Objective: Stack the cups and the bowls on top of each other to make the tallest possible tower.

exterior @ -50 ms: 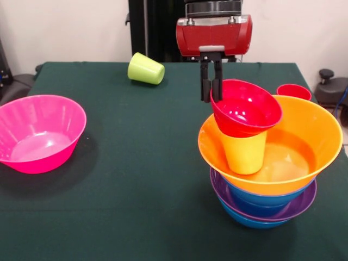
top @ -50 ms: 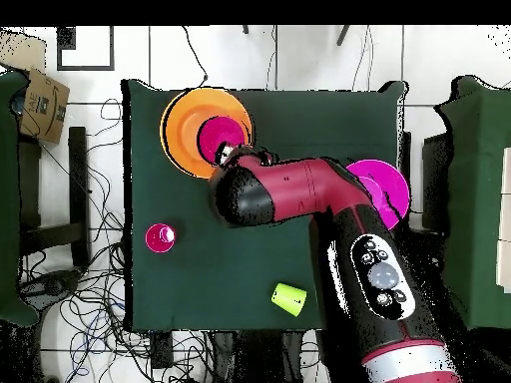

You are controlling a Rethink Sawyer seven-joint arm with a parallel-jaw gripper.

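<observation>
While my gripper (exterior @ -50 ms: 211,91) hangs at a tilt over the right side of the green table (exterior @ -50 ms: 136,179), its two black fingers pinch the near rim of the small red bowl (exterior @ -50 ms: 247,109), so I am clenched on that bowl. The red bowl tilts toward the camera and sits on top of the yellow cup (exterior @ -50 ms: 244,153), whose mouth it covers. That cup stands upright inside the wide orange bowl (exterior @ -50 ms: 304,130). Under the orange bowl a blue bowl (exterior @ -50 ms: 261,197) shows, then a purple bowl (exterior @ -50 ms: 302,204), and another blue bowl (exterior @ -50 ms: 255,222) lies lowest on the cloth; together they make the tower (exterior @ -50 ms: 266,179).

Just behind the orange bowl's far rim a red cup (exterior @ -50 ms: 294,91) stands on the table, apart from the pile. Well off at the table's far side a lime green cup (exterior @ -50 ms: 145,69) lies tipped on its side. At the left the big pink bowl (exterior @ -50 ms: 39,133) rests upright and alone, well apart from everything else.
</observation>
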